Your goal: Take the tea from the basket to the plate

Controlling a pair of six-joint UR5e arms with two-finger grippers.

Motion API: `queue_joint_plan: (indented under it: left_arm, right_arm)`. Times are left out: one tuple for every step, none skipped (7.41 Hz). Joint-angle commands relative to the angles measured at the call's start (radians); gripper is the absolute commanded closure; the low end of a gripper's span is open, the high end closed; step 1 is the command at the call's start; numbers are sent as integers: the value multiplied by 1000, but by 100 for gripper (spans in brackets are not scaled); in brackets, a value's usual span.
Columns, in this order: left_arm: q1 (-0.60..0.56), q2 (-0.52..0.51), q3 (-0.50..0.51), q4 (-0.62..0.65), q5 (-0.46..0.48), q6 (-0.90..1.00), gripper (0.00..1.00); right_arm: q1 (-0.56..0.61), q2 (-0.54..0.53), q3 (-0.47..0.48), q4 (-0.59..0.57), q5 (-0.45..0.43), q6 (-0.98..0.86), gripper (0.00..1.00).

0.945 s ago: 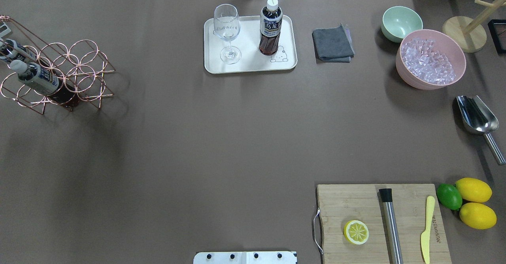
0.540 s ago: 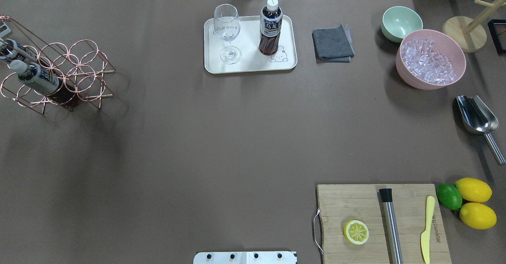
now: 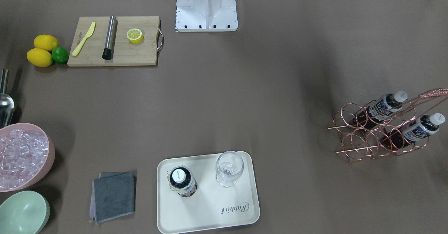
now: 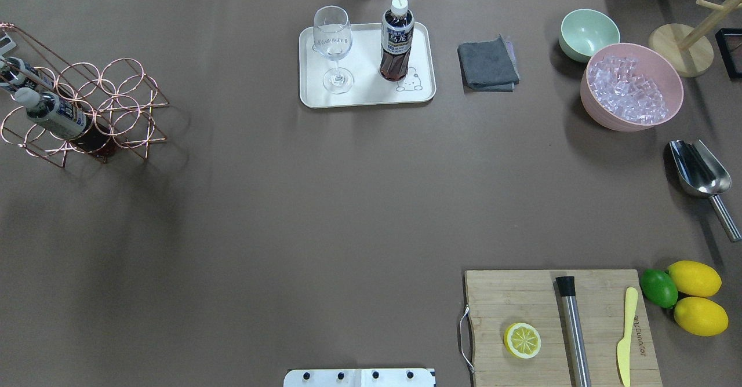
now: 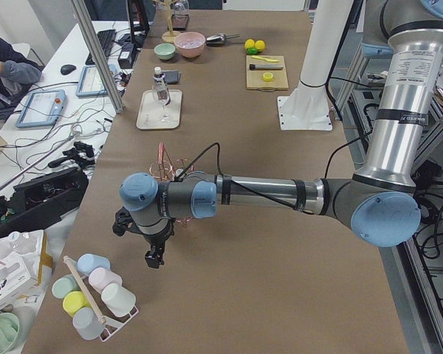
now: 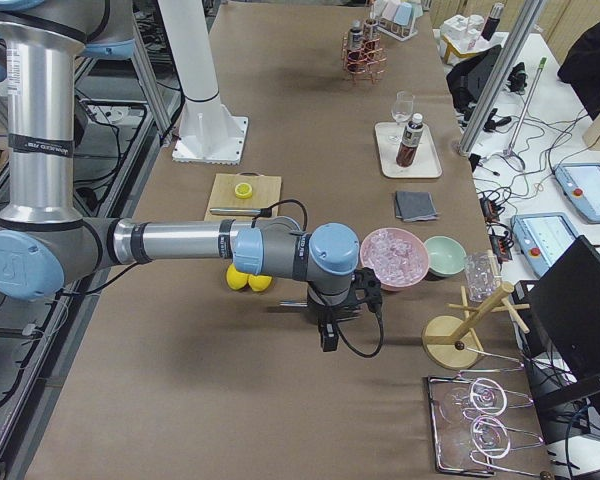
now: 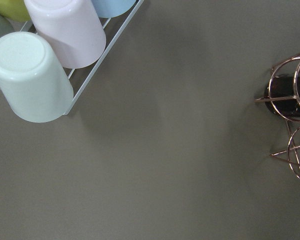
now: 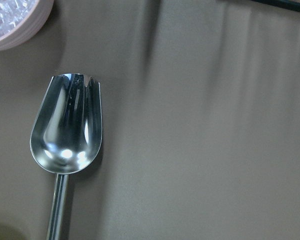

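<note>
Left gripper [image 5: 153, 257]: hung over the table near the basket [image 4: 93, 114]; open or closed, I couldn't tell.
Right gripper [image 6: 328, 338]: hung above the scoop [image 8: 67, 122]; likewise unclear.
Tea [image 4: 396, 42]: upright on the plate [image 4: 371, 88], beside the glass [image 4: 333, 42].

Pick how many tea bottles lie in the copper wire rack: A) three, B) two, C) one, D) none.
B: one bottle and another lie in the rack, while the third bottle stands upright on the tray beside the glass.
</note>
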Motion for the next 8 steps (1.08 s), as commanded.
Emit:
queue_joint_plan:
  left_arm:
    - [0,0,8,0,2,-1,3]
    - [0,0,8,-2,2,-1,3]
    - [2,-3,6,0,1,-4,3]
    - [2,-1,8,-2,-1,-36,2]
    - [2,-1,8,-2,-1,-41,2]
    - [2,0,8,-2,-1,-42,3]
    - [3,-1,8,-2,-1,-44,3]
    - [3,-1,8,-2,-1,-45,3]
  right_arm:
    - [0,1,8,0,-11,-1,0]
    - [0,3,8,0,-14,-1,0]
    - [0,3,9,0,-14,-1,0]
    - [0,2,9,0,-14,-1,0]
    - [0,2,9,0,-14,-1,0]
    - [0,2,9,0,-14,-1,0]
    - [0,2,9,0,-14,-1,0]
    - [0,2,9,0,-14,-1,0]
